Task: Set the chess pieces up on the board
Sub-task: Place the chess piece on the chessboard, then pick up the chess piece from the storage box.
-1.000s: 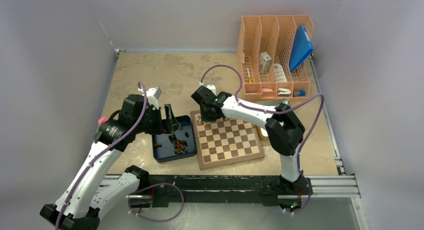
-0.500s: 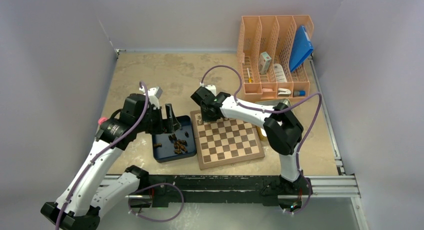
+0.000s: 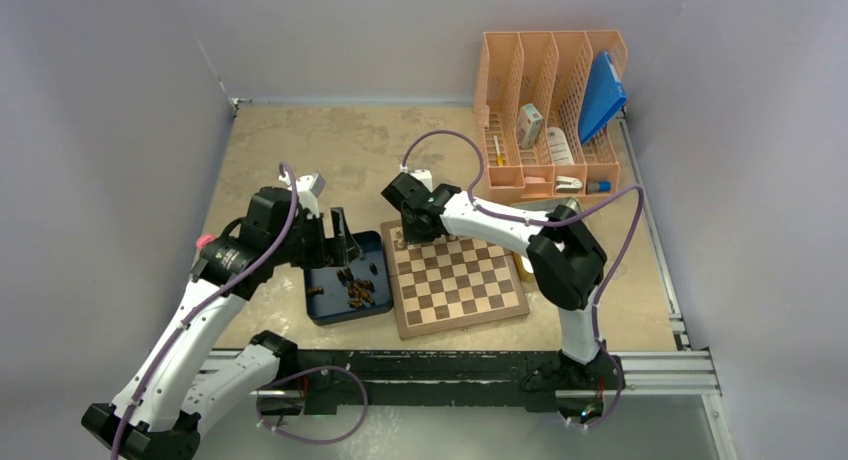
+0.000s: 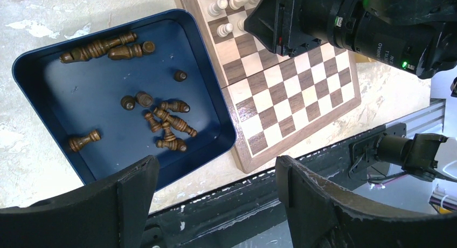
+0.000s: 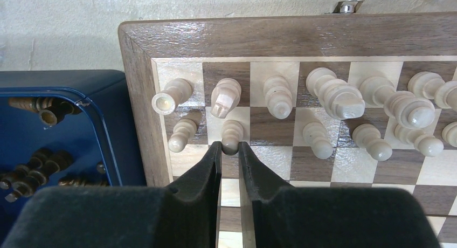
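the right gripper (image 5: pixel 229 151) sits low at the far left corner of the board (image 5: pixel 269 35), its narrow jaws flanking an upright pale pawn (image 5: pixel 232 133) in the second row; whether they pinch it i cannot tell. other pale pieces (image 5: pixel 329 94) stand along that far edge. the left gripper (image 4: pixel 215 197), jaws wide apart and empty, hangs over the blue tray (image 4: pixel 97 91) of toppled dark pieces (image 4: pixel 170 126), just beside the board's left edge

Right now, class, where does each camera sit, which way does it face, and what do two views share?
Top external: high behind the bases, looking down on both arms, board and blue tray.
Left wrist: above the tray, facing down; open left gripper frames it.
Right wrist: low over the board's corner; right gripper pinches a pale pawn.
Shared: every view shows board and tray.
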Tool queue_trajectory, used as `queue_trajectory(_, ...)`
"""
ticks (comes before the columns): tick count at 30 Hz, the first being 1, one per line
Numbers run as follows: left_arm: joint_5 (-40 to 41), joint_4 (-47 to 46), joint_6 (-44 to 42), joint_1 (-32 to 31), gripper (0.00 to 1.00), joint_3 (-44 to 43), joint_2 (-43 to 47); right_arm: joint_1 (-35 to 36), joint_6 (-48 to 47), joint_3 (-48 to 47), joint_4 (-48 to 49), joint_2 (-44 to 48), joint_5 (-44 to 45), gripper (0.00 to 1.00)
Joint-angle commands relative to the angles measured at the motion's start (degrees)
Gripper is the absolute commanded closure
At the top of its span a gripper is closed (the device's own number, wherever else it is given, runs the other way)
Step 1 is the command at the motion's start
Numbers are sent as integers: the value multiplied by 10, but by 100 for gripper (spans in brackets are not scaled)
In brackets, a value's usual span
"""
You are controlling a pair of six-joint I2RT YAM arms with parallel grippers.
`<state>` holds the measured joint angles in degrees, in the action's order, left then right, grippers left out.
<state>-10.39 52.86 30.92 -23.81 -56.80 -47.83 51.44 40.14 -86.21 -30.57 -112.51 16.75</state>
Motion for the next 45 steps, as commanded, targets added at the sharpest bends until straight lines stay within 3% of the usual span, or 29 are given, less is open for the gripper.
queue_trajectory(1, -3, -18, -1, -2, 21, -17, -1, 2, 7, -28, -2, -6, -4, 82)
queue_trajectory(10, -2, -18, -4, -1, 21, -17, 0, 2, 7, -30, -9, -10, -5, 83)
queue_trajectory(19, -4, -19, -5, -1, 21, -16, -2, 2, 18, -60, -44, -2, -1, 76)
queue_trajectory(29, -2, -21, -8, -2, 21, -13, -1, -6, 32, -63, -90, 59, 44, 74)
queue_trajectory(38, -16, -24, -16, -2, 21, -7, -3, -114, 33, -11, -94, 162, 107, 74)
queue_trajectory(45, -20, -28, -19, -2, 21, -2, -4, -246, 16, 76, -56, 259, 132, 69)
